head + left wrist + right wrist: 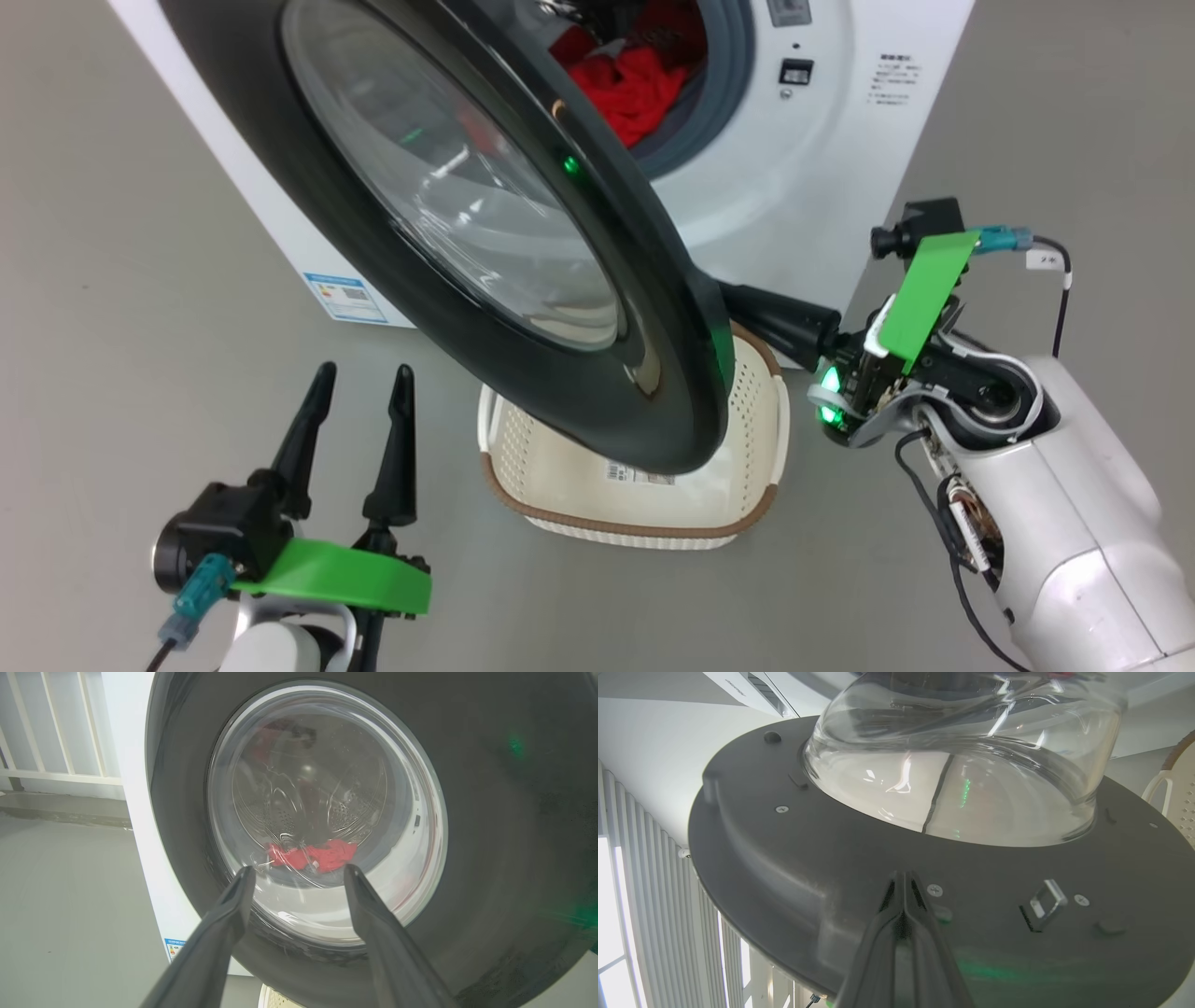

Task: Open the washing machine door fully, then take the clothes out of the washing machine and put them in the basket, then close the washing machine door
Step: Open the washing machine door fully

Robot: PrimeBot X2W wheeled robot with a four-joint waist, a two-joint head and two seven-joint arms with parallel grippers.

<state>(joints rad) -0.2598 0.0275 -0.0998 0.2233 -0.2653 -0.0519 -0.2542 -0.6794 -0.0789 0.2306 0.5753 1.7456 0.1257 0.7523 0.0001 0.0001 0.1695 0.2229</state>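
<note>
1. A plain grey floor [112, 280] runs under everything. The white washing machine [794, 168] stands at the back, seen from above.
2. Lower left: the left gripper [364, 373] hovers above the floor, its two dark fingers spread wide and holding nothing. It points at the outer face of the door and is clear of it.
3. Centre: the washing machine door [485, 233], with a glossy black rim and bulging glass, stands part-way open and not yet swung fully back.
4. Behind the door, in the drum mouth, lie the clothes [635, 84], a bright red heap.
5. Below the door's lower edge sits the basket [747, 401], cream with a brown rim. It is partly covered by the door, and no clothes show in the part that can be seen.
6. Right: the right gripper [903, 879] has its fingers pressed together on nothing. The tips appear to rest on the door's grey inner face.
7. Risks, as a judgement:
   - The closed tips could skid off that smooth inner face.
   - A wider swing could carry the door into the left gripper.
   - With the door overhanging the basket, lifted clothes could miss it.
8. Writing, none of it legible:
   - a blue sticker [345, 297] low on the machine's front
   - a label [639, 474] on the basket floor
   - small printed lines [892, 82] at the machine's right
</note>
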